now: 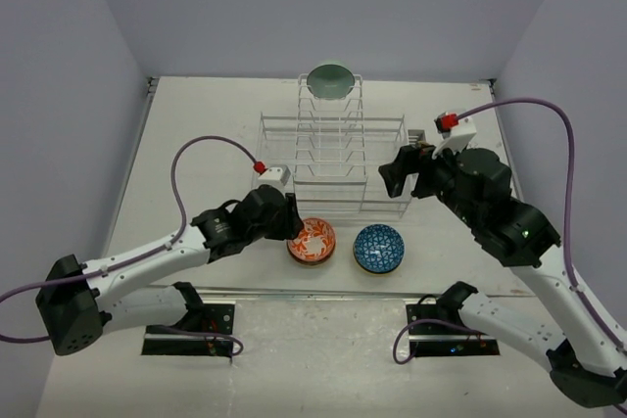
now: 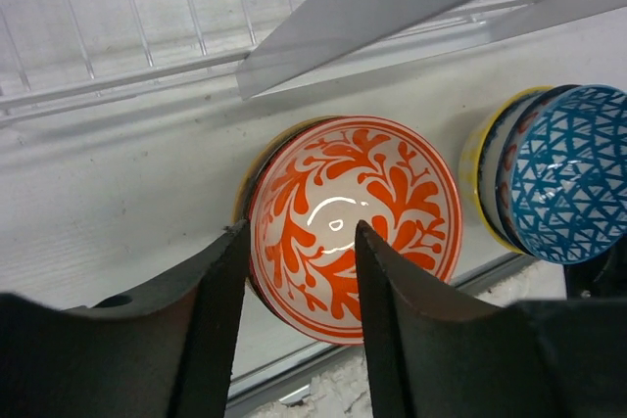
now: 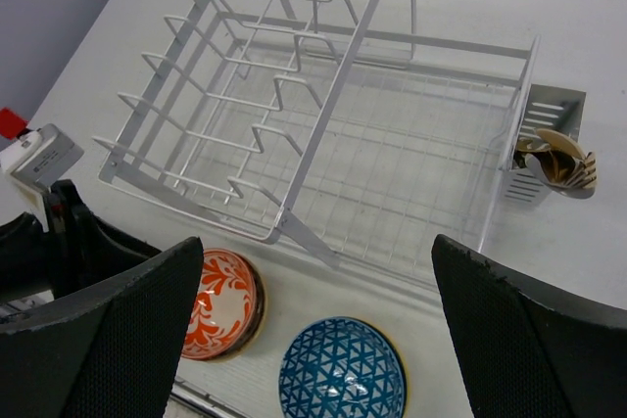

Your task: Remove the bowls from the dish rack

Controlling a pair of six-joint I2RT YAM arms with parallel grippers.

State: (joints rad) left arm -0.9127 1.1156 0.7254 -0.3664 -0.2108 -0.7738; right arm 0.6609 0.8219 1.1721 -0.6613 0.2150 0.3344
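So, where are the bowls now?
— Two stacks stand on the table [image 1: 196,124] just near of the dish rack [image 1: 333,159]. An orange-and-white bowl [image 2: 358,222] tops the left stack and a blue mosaic bowl [image 2: 573,173] tops the right one. Rims of other bowls show beneath both. A dark green bowl [image 1: 330,80] stands on edge at the far end of the rack's tall central row.
— And the left gripper [image 2: 299,276]?
— It hangs at the left rim of the orange-and-white bowl. Its fingers are partly spread, with the bowl showing in the gap and nothing pinched.
— What about the right gripper [image 3: 315,250]?
— It hovers at the rack's right side, near the caddy [image 3: 549,110] of wooden utensils [image 3: 560,159]. Its fingers are spread wide and hold nothing.
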